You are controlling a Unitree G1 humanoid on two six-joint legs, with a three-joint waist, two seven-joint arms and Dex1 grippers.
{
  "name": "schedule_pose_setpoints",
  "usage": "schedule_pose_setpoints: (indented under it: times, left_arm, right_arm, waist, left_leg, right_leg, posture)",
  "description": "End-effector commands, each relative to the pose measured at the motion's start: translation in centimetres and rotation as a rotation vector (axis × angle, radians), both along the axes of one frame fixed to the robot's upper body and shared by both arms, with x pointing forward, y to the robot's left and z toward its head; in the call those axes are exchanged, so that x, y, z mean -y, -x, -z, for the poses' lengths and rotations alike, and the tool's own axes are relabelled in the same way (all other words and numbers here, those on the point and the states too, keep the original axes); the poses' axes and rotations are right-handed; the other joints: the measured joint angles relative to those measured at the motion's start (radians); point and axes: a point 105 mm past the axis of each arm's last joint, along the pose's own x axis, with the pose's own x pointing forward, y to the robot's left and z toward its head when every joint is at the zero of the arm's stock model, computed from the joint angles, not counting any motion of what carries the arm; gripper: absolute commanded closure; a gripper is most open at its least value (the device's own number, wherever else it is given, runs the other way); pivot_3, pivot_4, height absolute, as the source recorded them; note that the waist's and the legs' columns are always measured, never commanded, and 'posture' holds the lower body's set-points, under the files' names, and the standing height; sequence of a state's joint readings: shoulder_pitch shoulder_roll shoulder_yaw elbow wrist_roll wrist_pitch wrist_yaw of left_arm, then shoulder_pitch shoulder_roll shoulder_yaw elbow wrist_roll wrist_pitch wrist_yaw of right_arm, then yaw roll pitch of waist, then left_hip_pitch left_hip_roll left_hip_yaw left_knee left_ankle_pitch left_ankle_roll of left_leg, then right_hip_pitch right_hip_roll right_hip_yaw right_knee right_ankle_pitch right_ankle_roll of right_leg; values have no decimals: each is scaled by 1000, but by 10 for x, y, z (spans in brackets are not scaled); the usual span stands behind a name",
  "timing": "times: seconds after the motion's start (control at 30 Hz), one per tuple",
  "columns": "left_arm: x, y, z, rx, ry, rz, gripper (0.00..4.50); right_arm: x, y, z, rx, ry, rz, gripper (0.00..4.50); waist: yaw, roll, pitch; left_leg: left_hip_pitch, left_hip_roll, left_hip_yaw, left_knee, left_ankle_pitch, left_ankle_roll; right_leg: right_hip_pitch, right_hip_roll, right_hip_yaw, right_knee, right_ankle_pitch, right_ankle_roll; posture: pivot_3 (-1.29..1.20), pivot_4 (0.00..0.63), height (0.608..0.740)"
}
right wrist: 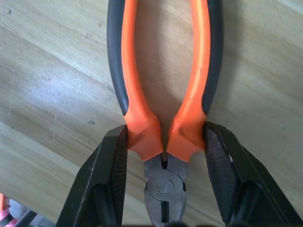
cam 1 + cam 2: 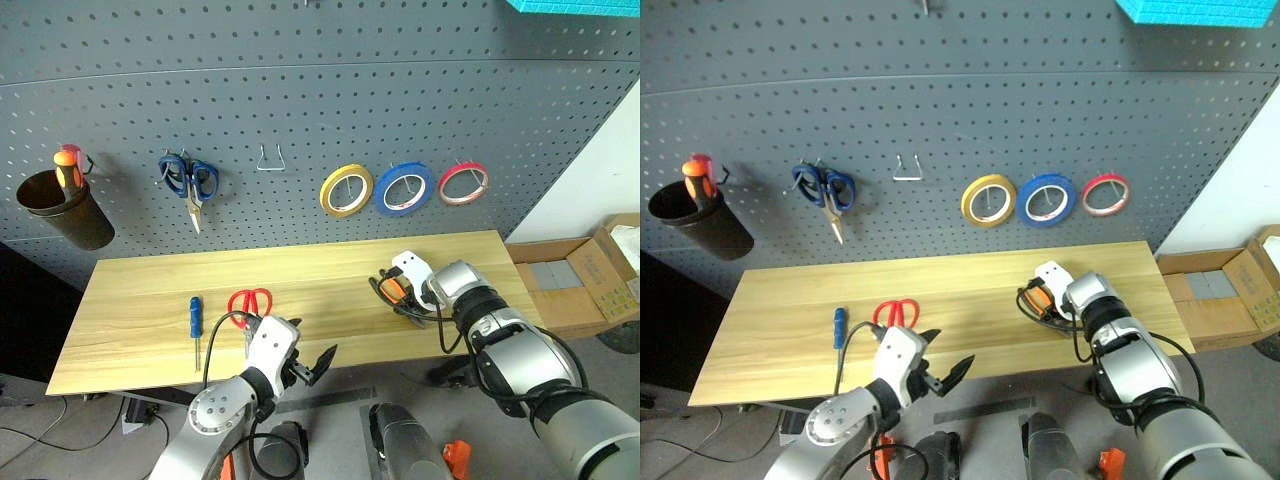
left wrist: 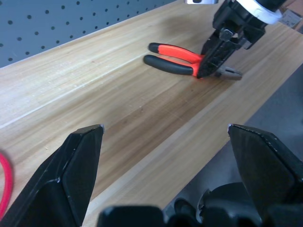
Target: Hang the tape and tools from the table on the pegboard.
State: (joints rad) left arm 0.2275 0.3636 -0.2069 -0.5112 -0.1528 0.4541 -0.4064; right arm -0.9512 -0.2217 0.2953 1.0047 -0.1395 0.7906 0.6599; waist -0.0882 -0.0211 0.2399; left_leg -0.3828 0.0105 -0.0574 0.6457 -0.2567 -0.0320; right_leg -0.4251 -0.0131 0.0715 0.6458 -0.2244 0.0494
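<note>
On the right part of the pale wooden table (image 2: 300, 265) lie the pliers (image 1: 137, 109) with orange-and-black handles. My right gripper (image 1: 165, 137) points down at them, its black fingers (image 1: 111, 165) pressed against both handles just above the joint. The pliers rest flat on the wood. Red-handled scissors (image 2: 250, 300) and a blue-handled screwdriver (image 2: 196, 318) lie on the left part. My left gripper (image 2: 308, 362) hovers open and empty at the front edge, near the scissors. The blue tape (image 2: 403, 188) hangs on the dark grey pegboard (image 2: 300, 90).
On the pegboard hang a yellow tape roll (image 2: 346, 189), a red tape roll (image 2: 463, 183), blue-handled scissors (image 2: 190, 182) and a dark cup (image 2: 65, 210) holding a red-and-orange screwdriver. A bare metal hook (image 2: 270, 160) sits between scissors and tapes. Cardboard boxes (image 2: 590, 275) stand on the floor at right.
</note>
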Motion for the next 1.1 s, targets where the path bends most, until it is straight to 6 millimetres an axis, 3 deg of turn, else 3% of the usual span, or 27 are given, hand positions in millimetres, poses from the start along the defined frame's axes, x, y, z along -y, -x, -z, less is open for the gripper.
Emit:
schedule_pose_setpoints:
  times: [0.03,0.17,0.37,0.5,0.57,0.6,0.73,0.87,1.0,1.1]
  left_arm:
    - [6,1,-12,40,22,23,0]
    - [5,0,-13,46,21,22,0]
    - [-3,15,-20,52,25,17,0]
    - [-7,30,-25,57,30,7,0]
    - [-9,36,-29,63,30,-1,0]
    - [-11,35,-35,89,29,-25,0]
    - [-18,23,-53,177,35,-99,0]
    - [-22,4,-76,290,52,-189,0]
    - [-28,-9,-90,355,51,-229,0]
    - [-42,-36,-108,426,60,-314,0]
  right_arm:
    - [-1,-8,-9,72,30,-66,2686]
    - [-12,-10,-20,159,-16,-195,2686]
    - [-30,13,-54,387,-88,-471,2686]
    - [-51,28,-93,580,-249,-456,2686]
    - [-69,38,-119,655,-391,-423,2686]
    - [-83,41,-142,710,-507,-377,2686]
    - [-115,46,-194,825,-740,-286,2686]
    - [-142,36,-253,1000,-897,-216,2686]
    - [-155,25,-277,1096,-959,-180,2686]
    - [-171,11,-305,1190,-994,-177,2686]
  waist:
    - [0,0,0]
    - [2,0,0]
    - [4,0,0]
    - [1,0,-1]
    - [-1,0,-1]
    - [-1,0,-1]
    - [4,-2,-15]
    - [14,-9,-37]
    - [34,-16,-71]
    - [44,-15,-78]
  left_leg:
    - [0,0,0,0,0,0]
    - [0,0,0,0,0,0]
    - [-2,0,-1,-1,0,-1]
    - [-2,1,0,-1,-1,-1]
    - [-1,1,0,0,-1,-1]
    - [-1,1,0,0,0,-1]
    - [-1,2,-2,1,1,-3]
    - [-2,1,-2,1,2,-5]
    - [-2,1,-2,-1,2,-6]
    - [0,1,-2,-1,1,-8]
  right_leg:
    - [0,0,0,0,0,0]
    - [0,0,0,0,0,0]
    - [-1,0,-1,-1,0,0]
    - [-1,0,0,-1,0,0]
    - [-1,0,0,0,0,0]
    - [-1,0,0,0,0,0]
    - [-2,2,-1,1,1,-1]
    - [-1,1,-2,0,2,0]
    - [-1,1,-3,-1,5,-4]
    - [0,1,-3,-1,5,-5]
  posture:
    - [-18,233,740]
    - [-12,218,740]
    - [-16,188,740]
    - [-21,165,740]
    - [-20,151,740]
    - [-16,139,740]
    - [14,104,740]
    - [55,67,740]
    - [86,51,740]
    - [111,52,740]
